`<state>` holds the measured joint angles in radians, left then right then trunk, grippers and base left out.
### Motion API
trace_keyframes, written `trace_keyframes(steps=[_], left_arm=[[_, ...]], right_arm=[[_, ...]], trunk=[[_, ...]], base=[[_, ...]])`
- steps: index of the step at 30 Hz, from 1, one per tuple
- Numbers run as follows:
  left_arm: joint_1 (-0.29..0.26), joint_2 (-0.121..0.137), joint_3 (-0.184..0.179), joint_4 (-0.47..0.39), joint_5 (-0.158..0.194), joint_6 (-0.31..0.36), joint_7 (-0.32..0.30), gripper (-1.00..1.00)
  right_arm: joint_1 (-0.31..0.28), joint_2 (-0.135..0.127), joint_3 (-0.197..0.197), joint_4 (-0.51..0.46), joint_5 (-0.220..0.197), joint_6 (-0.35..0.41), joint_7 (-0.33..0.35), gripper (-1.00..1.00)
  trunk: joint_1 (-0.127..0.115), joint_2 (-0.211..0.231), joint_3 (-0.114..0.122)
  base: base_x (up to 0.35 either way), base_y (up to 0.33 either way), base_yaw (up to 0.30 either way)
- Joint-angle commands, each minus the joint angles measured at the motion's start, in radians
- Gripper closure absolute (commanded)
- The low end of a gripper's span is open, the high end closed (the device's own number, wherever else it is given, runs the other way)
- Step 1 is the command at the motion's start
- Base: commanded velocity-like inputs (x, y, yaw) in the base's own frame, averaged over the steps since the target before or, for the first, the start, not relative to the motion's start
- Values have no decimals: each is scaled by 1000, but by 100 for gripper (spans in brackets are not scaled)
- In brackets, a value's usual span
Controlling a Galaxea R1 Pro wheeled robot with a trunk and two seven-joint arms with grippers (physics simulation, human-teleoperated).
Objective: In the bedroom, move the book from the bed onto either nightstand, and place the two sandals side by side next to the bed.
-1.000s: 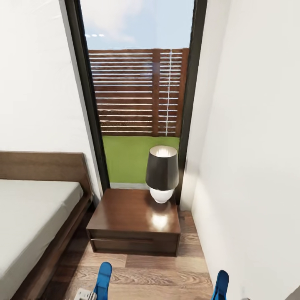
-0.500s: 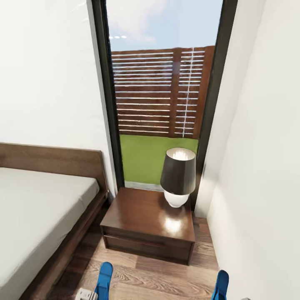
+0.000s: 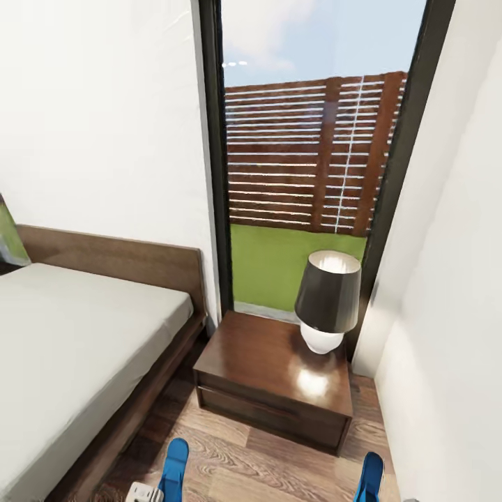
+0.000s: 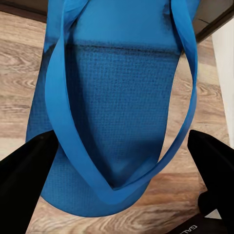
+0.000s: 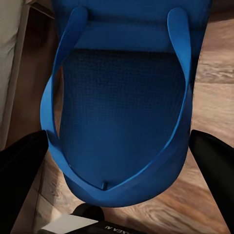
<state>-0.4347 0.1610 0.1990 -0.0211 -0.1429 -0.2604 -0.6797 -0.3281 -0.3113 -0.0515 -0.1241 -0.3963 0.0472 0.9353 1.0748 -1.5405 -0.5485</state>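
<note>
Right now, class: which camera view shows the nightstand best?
The head view: the whole nightstand shows, beside the bed, a lamp on top. In the wrist views, blue sandals block almost everything; I can't identify it there.

1. Head camera has turned left; the scene sits further right in frame.
2. More of the bed (image 3: 77, 348) mattress and headboard shows.
3. A second window (image 3: 8, 240) has entered at the left edge.
4. The nightstand (image 3: 275, 380) and lamp (image 3: 328, 300) appear shifted right.
</note>
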Motion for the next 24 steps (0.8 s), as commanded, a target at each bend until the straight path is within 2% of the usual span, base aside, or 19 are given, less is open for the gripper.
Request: trace_keyframes(steps=[1,6,17,24], left_arm=[[-1,0,8,1,-11,-5,-1,100],[-1,-1,8,1,-11,-5,-1,100],[-1,-1,8,1,-11,-5,0,100],[-1,-1,8,1,-11,-5,0,100]], right_arm=[[0,0,-5,0,1,5,4,100],[0,0,-5,0,1,5,4,100],[0,0,-5,0,1,5,4,100],[0,0,-5,0,1,5,4,100]], trunk=[[0,-1,-1],[0,-1,-1],[0,-1,-1],[0,-1,-1]], base=[[79,-165,273],[81,-157,273],[8,-25,272],[0,-118,272]])
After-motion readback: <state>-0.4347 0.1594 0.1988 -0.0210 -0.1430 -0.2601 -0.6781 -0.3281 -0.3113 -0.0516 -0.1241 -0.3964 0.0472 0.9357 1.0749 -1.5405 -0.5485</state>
